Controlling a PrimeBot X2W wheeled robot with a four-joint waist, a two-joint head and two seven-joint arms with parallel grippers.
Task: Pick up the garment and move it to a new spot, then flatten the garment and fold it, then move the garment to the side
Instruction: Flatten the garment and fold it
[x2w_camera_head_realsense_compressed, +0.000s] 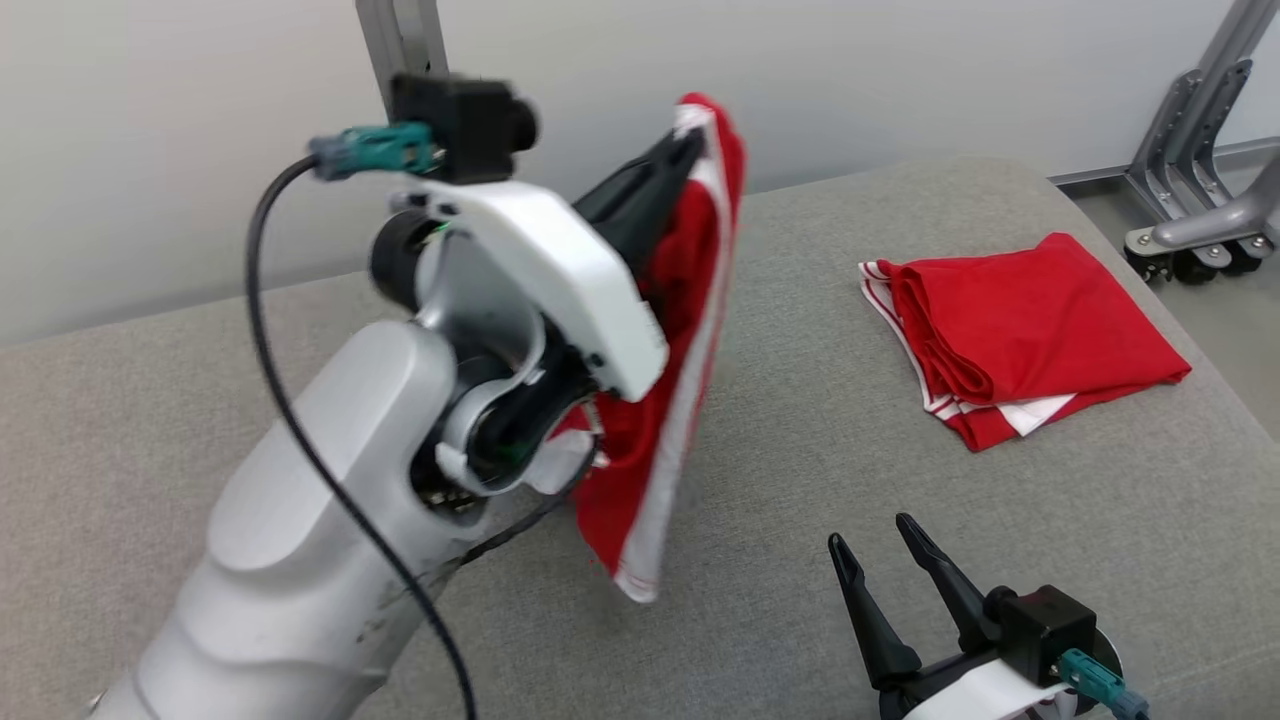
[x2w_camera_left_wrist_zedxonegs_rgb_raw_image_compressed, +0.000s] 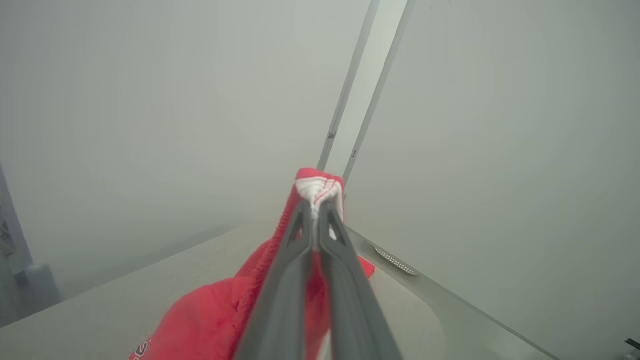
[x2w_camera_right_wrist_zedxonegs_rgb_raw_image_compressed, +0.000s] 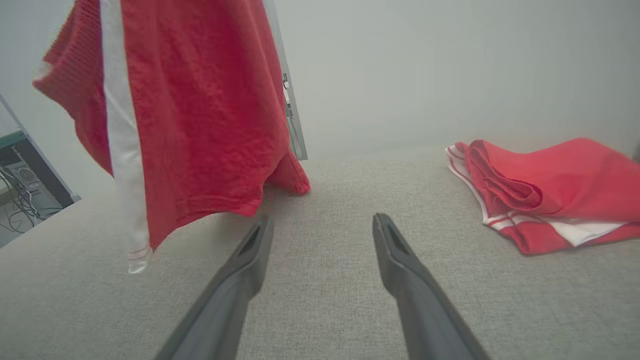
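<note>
Red garment (x2w_camera_head_realsense_compressed: 612, 500), white stripe down edge, hanging crumpled from left jaws

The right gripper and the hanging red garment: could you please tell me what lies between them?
In the right wrist view, bare grey padded surface runs from the right gripper to the hanging red garment, with nothing on it.

Grey cloth-covered table (x2w_camera_head_realsense_compressed: 820, 280), pale wall (x2w_camera_head_realsense_compressed: 150, 150) behind. Folded red cloth (x2w_camera_head_realsense_compressed: 1030, 335) with white stripes lies flat near table's right edge, white trim showing at near side. Metal post (x2w_camera_head_realsense_compressed: 400, 40) upright behind table, against wall. Grey wheeled stand (x2w_camera_head_realsense_compressed: 1195, 210) on floor (x2w_camera_head_realsense_compressed: 1240, 320) past far right corner. Tangle of cables (x2w_camera_right_wrist_zedxonegs_rgb_raw_image_compressed: 17, 210) off to left, beyond table.
</note>
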